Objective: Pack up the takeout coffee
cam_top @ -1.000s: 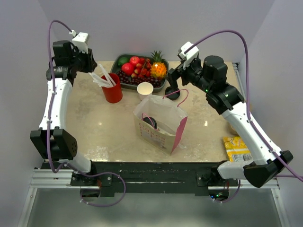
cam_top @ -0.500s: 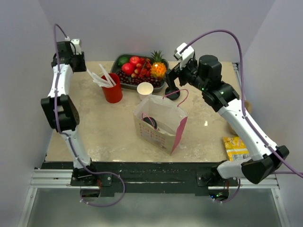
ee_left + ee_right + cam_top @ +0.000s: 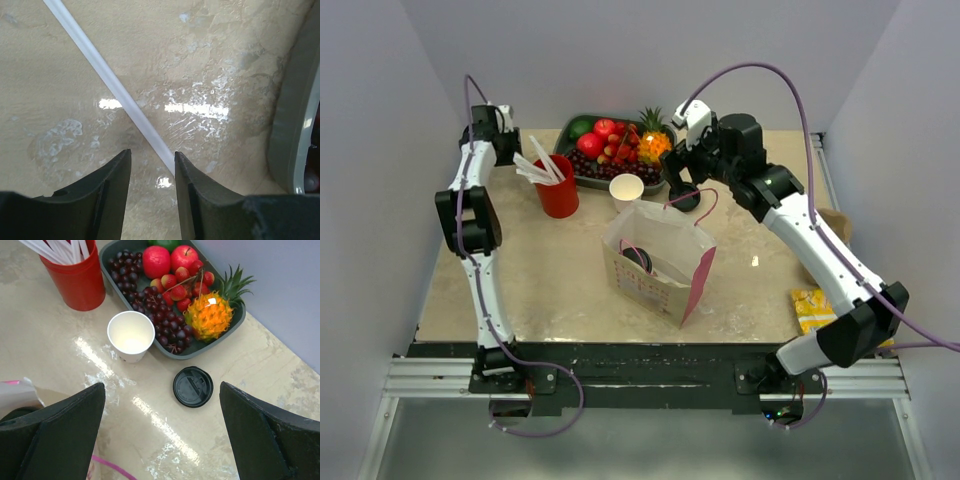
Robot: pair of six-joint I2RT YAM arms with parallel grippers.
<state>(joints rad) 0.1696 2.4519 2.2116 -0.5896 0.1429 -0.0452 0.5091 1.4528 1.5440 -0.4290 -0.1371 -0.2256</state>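
Right gripper (image 3: 161,387) gaping wide, empty, above a loose black lid, which lies just beside the tray (image 3: 202,353). Left gripper (image 3: 151,154) half-open, empty. Come down off-centre and a finger could knock the lid aside.

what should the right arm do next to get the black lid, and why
Probably lower the right gripper straight down: its jaws stand wide open above the loose black lid, which shows between them, not yet gripped.
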